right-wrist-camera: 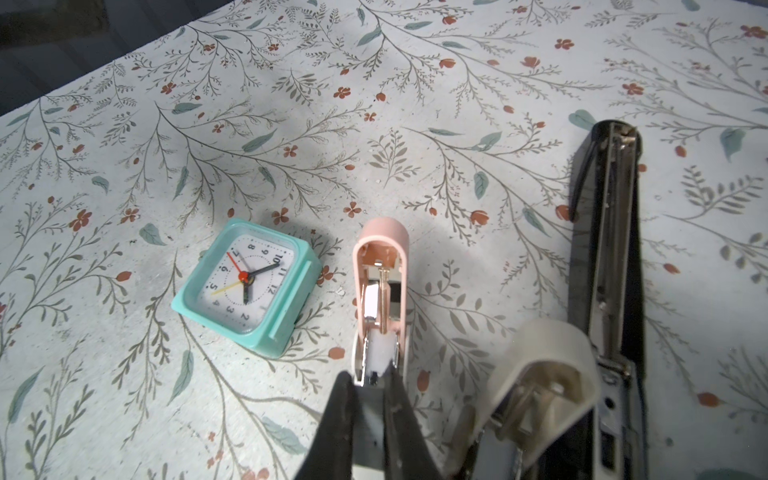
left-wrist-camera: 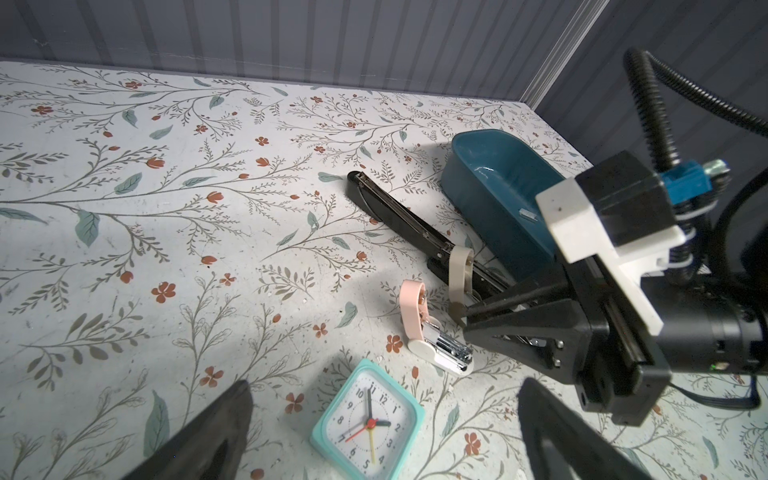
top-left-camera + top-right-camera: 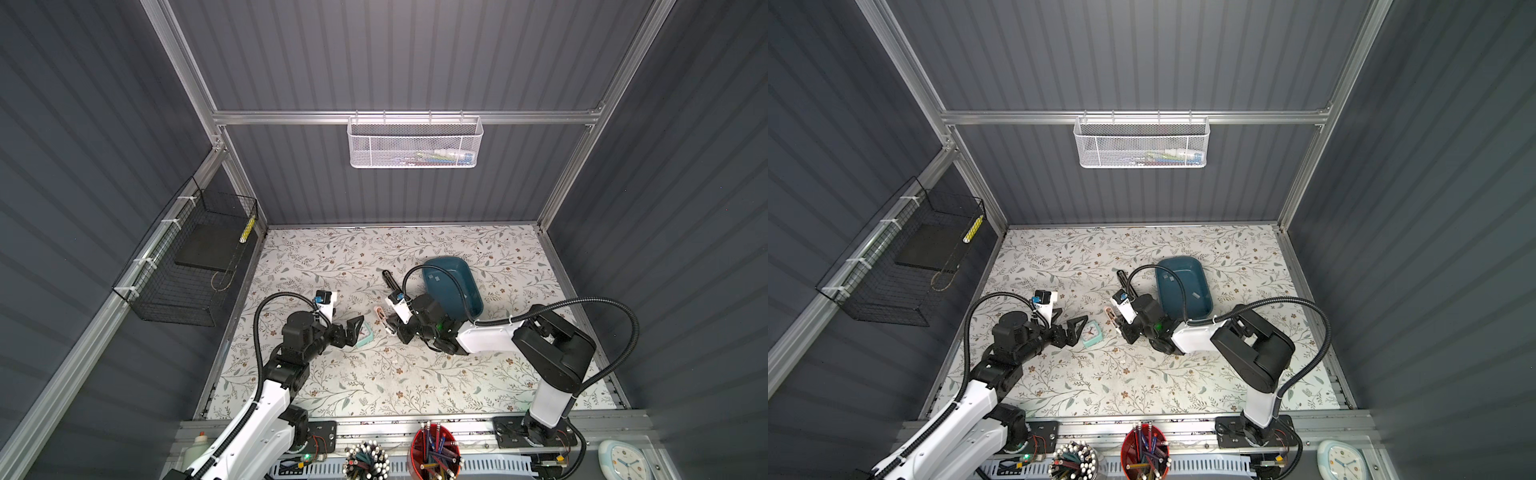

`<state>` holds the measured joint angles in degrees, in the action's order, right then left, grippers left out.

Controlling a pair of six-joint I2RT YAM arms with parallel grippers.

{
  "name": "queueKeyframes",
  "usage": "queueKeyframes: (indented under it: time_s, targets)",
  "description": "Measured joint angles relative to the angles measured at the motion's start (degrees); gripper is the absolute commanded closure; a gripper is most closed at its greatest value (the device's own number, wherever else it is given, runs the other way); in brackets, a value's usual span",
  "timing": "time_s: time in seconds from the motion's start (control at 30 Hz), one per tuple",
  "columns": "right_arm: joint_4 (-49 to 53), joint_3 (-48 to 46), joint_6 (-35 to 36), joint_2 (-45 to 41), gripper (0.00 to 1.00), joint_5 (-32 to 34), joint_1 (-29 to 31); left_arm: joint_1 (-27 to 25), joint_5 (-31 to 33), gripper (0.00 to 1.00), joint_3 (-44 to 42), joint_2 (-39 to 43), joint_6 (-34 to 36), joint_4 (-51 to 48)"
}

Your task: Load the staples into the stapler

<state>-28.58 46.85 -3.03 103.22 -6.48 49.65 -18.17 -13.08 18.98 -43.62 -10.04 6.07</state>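
On the floral table [image 3: 374, 374] are laid a teal bin [image 2: 469, 199], black stapler [image 2: 399, 216], beige stapler [image 2: 459, 274], pink stapler [image 2: 411, 307] and mint alarm clock [image 2: 370, 419].

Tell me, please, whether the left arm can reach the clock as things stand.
Probably yes: the left gripper hangs open by the clock, nothing between them; the right gripper is at the pink stapler.

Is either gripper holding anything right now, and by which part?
Left gripper: open, empty. Right gripper: shut, tips at the open metal magazine of the pink stapler; whether they pinch a staple strip cannot be told.
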Motion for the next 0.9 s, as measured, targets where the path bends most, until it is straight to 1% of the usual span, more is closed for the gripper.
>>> queueKeyframes:
  time_s: [0.9]
  targets:
    - [0.55, 2.14, -1.49, 3.39, 1.00, -0.70, -0.11, 0.00, 0.00, 0.00, 0.00, -0.02, 0.00, -0.02]
